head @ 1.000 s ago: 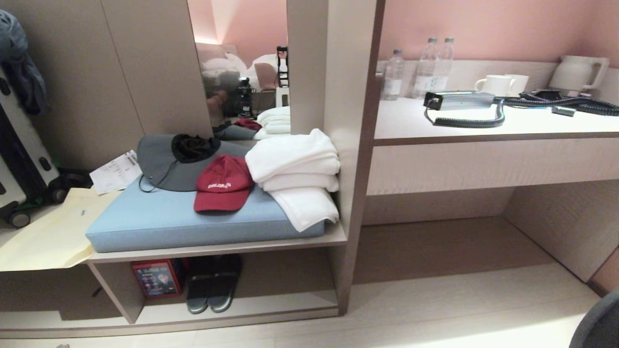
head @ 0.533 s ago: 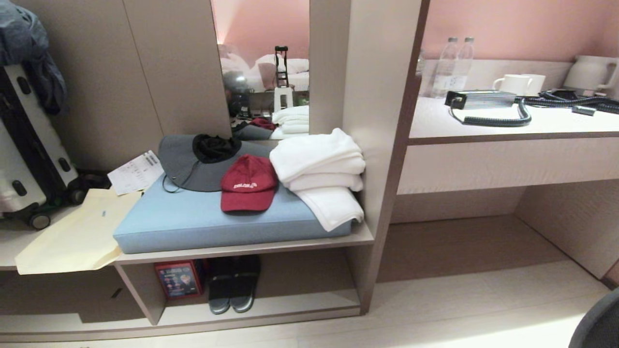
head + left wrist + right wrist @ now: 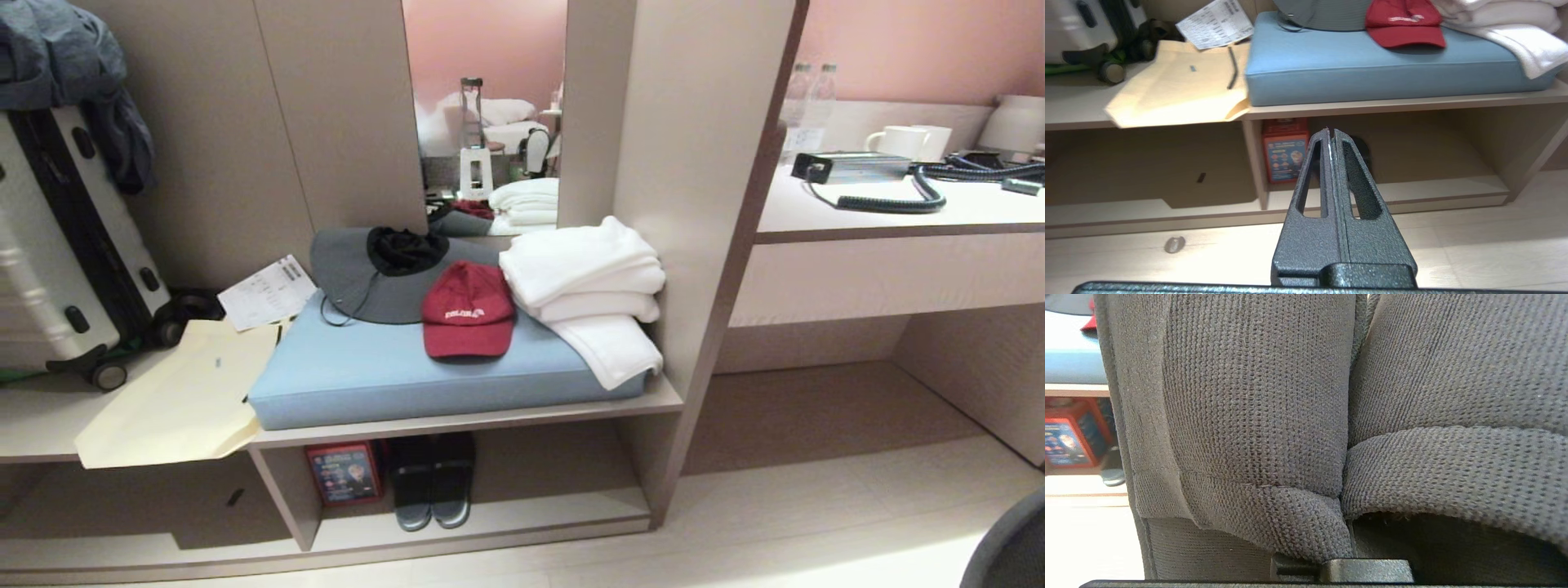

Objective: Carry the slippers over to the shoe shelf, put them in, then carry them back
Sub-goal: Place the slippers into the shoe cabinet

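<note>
the slippers (image 3: 1298,416) are filling almost all of the right wrist view, two grey knitted pieces hanging side by side right in front of that camera, their wide straps bulging toward it. the right gripper is pinching them: its jaws are pressed together on the fabric, though the fingers themselves are hidden behind the cloth. neither arm is showing in the head view.

the left gripper (image 3: 1331,132) is holding nothing, its two dark fingers (image 3: 1359,192) pressed flat against each other, pointing mostly down in front of the low opening of the shoe shelf (image 3: 490,523), above the pale floor (image 3: 1453,253).

the shoe shelf is sitting under a blue cushion (image 3: 392,376). inside it, another darker pair of slippers (image 3: 433,490) is lying side by side, toes outward, just beside a red box (image 3: 344,474) that is standing against the divider panel (image 3: 286,498). on the cushion a red cap (image 3: 467,314), a grey sun hat (image 3: 371,269) and folded white towels (image 3: 588,286) are resting. a suitcase (image 3: 57,261) is standing on the ledge to the left, near a yellow envelope (image 3: 180,400).
</note>
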Available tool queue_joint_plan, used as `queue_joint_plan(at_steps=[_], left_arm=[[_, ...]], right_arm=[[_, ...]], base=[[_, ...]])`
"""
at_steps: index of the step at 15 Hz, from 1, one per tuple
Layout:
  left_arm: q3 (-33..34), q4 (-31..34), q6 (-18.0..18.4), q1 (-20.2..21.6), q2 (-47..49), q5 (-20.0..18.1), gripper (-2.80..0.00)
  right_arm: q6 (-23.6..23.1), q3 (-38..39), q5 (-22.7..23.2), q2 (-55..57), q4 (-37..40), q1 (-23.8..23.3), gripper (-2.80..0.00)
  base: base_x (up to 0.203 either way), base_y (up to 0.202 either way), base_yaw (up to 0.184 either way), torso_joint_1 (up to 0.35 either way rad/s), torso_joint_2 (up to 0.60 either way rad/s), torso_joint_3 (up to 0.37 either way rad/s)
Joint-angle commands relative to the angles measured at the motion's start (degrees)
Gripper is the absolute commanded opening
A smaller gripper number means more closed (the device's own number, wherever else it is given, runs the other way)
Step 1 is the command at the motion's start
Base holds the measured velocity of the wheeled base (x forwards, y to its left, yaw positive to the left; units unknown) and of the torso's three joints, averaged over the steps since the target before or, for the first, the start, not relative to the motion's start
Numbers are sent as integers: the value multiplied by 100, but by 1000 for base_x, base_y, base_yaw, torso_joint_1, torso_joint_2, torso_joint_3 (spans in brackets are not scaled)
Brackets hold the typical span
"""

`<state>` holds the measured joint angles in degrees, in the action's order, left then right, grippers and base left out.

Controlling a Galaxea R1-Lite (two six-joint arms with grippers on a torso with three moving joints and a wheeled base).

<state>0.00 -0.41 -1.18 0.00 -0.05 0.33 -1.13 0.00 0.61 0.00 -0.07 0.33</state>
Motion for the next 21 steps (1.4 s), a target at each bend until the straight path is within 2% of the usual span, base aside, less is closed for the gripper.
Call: queue_joint_plan(at_steps=[1,6,10,14,21], left_arm=[[0,-2,-5,9,5,2,-280],[0,-2,30,9,5,2,-280],[0,-2,13,0,5,2,-280],[0,-2,39,3,-2,2,-280],[0,-2,39,2,-4,2,-280]], right_arm=[[-1,0,0,9,-1,2,-280],[-1,0,0,0,-1,2,-280],[-1,0,0,9,-1,2,-280],[-1,0,0,9,-1,2,-280],[-1,0,0,6,-1,2,-280]], base=[[0,192,2,4,5,4],[0,163,-1,5,2,3],[-22,1,2,2,1,1],[-172,1,2,1,1,3],[0,0,0,0,0,0]])
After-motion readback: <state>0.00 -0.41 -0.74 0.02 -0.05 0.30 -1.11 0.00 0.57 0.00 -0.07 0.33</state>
